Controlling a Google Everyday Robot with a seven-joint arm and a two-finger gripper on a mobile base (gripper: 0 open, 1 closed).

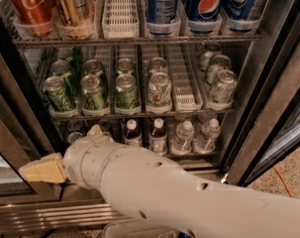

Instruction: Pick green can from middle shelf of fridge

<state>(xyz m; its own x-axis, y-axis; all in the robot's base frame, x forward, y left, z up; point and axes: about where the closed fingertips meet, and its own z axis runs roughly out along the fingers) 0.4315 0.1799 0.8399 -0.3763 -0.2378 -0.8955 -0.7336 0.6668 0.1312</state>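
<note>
Gripper (60, 150) is hovering low at the front of the fridge (268, 113), below the middle shelf (139, 114) and left of centre, level with the bottles (158, 135). Tan fingers (43, 168) are standing apart, gripping nothing. White arm (189, 192) is crossing in from lower right. Green can (94, 91) is sitting upright in the middle shelf's front row, among several alike, with a paler can (159, 89) to the right. Cola cans (28, 6) are showing on the rack above.
</note>
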